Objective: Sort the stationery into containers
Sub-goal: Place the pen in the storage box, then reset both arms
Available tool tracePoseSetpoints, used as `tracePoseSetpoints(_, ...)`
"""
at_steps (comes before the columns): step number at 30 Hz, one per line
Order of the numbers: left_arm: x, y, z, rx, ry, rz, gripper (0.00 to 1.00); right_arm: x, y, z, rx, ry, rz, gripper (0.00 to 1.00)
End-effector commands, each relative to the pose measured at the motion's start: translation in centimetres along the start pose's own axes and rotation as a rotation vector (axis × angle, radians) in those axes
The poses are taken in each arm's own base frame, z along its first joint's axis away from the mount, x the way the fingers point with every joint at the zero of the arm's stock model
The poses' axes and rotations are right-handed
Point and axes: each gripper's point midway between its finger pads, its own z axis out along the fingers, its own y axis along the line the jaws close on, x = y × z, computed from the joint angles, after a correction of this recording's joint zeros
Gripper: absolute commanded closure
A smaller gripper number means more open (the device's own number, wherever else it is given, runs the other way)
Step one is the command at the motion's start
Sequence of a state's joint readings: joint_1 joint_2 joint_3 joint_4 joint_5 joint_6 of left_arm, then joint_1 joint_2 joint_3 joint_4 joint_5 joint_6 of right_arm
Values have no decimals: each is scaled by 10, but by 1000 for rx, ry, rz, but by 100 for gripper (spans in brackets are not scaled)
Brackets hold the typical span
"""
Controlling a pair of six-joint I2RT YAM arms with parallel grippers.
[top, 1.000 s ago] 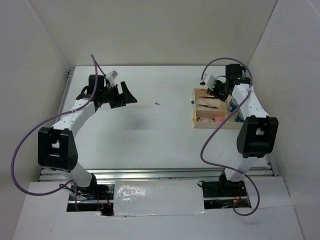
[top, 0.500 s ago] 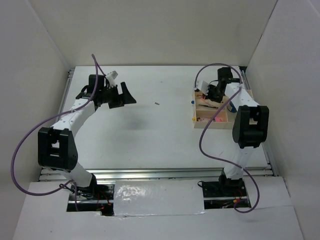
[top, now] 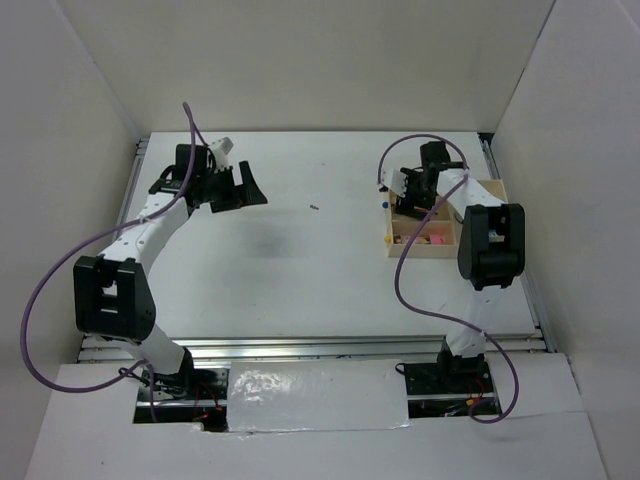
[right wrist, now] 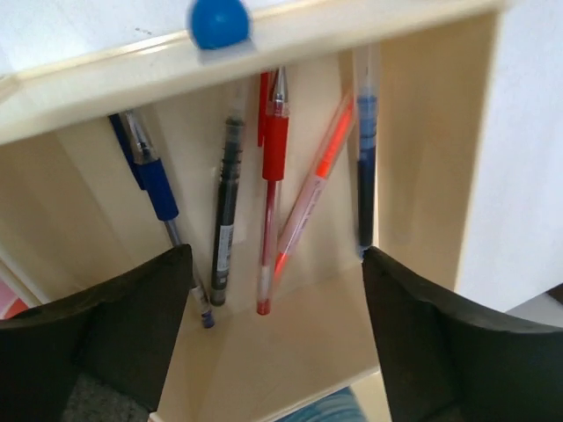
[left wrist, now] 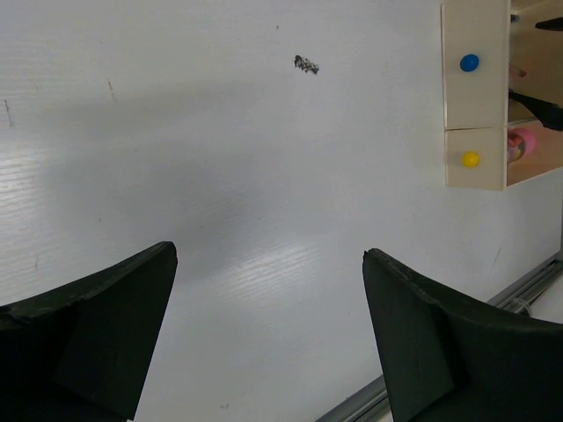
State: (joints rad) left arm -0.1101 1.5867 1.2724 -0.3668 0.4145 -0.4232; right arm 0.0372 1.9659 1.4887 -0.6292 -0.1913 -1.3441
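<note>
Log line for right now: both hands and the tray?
left hand: open, empty, over table | right hand: open, empty, above pen slot of tray | pens: five lying in that slot

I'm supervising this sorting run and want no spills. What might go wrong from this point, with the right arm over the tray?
1. The open right gripper hangs low over the tray. If it lowers further, its fingers might press on the red pen or the orange pen.
2. Those fingers sit close to the tray's walls, so a sideways pull-out might nudge the tray and shift the pens.
</note>
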Motion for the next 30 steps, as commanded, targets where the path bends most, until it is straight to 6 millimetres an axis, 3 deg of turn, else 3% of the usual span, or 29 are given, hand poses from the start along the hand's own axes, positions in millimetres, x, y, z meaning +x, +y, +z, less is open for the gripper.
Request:
tracePoseSetpoints(1,-20,-5,-11,-2,-46,83,1,-11,-21,-23,96,-16,6,13)
tracePoseSetpoints(5,-31,3,-31,-10,-84,108,1,-23,-48,-69,194,-74,176,12)
tracePoseSetpoints(6,-32,2,-36,8,-87,109,1,-33,-62,-91,234,-122,261,11)
tracePoseSetpoints(7,-38,6,-45,3,-105,112,1,-43,-62,-112,235,-164,307,11)
tracePoseSetpoints(8,-37,9,-47,-4,-102,110,1,-38,-74,-136,268,-219,371,1)
tracePoseSetpoints(9,-40,13,-51,-29,-110,116,1,-41,-73,-149,272,-256,463,0)
tracePoseSetpoints(10,-42,13,-56,-43,-117,141,1,-47,-73,-175,306,-297,500,0)
tracePoseSetpoints(12,-47,30,-67,-106,-138,125,1,-47,-67,-199,314,-361,624,0)
tracePoseSetpoints(13,-51,35,-77,-129,-161,133,1,-52,-67,-224,364,-404,654,0)
tracePoseSetpoints(14,-52,38,-81,-148,-171,135,1,-50,-57,-227,361,-417,704,0)
tracePoseSetpoints(15,-50,48,-84,-199,-176,131,1,-52,-50,-250,383,-466,774,0)
tracePoseSetpoints(17,-53,55,-98,-251,-214,141,1,-48,-29,-249,358,-497,903,0)
tracePoseSetpoints(18,-49,63,-105,-288,-227,150,1,-48,-23,-271,404,-545,912,0)
tracePoseSetpoints(19,-48,66,-108,-307,-235,154,1,-41,-5,-258,375,-533,960,0)
tracePoseSetpoints(20,-40,73,-109,-336,-228,149,1,-44,7,-276,412,-572,984,0)
tracePoseSetpoints(21,-36,78,-111,-354,-222,157,1,-39,13,-279,440,-575,1002,0)
tracePoseSetpoints(22,-35,79,-119,-368,-239,166,1,-32,26,-266,432,-560,1027,0)
tracePoseSetpoints(24,-24,81,-126,-377,-242,171,1,-30,40,-280,493,-589,1044,0)
tracePoseSetpoints(25,-22,81,-129,-378,-250,171,0,-22,50,-270,491,-578,1071,0)
tracePoseSetpoints(27,-14,79,-134,-384,-263,171,1,-21,59,-277,524,-604,1083,0)
tracePoseSetpoints(28,-15,80,-137,-397,-280,175,1,-16,67,-271,525,-598,1116,0)
tracePoseSetpoints(30,-11,79,-143,-404,-298,191,0,-14,69,-280,584,-630,1115,0)
